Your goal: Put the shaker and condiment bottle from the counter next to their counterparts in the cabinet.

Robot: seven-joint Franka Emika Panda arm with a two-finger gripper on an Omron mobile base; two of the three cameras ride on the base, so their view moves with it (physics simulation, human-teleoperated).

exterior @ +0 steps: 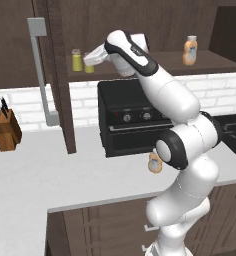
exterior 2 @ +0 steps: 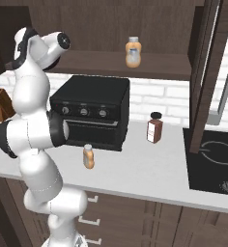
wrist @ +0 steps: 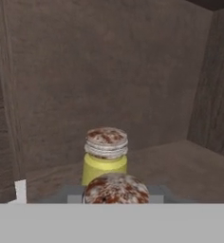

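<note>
Yellow-green cylindrical shaker [wrist: 115,189] sits pinched in the pincer [exterior: 92,59]; its twin shaker [wrist: 105,155] stands just beyond.

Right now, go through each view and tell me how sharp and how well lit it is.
Left base view: even flat light, mildly soft; the two yellow-green grey-capped shakers on the dark brown cabinet shelf look dim and small. Right base view: crisper, the rounded orange bottle with pale cap on the pale counter is clear. Hand view: dim; the near speckled cap is blurred.
</note>
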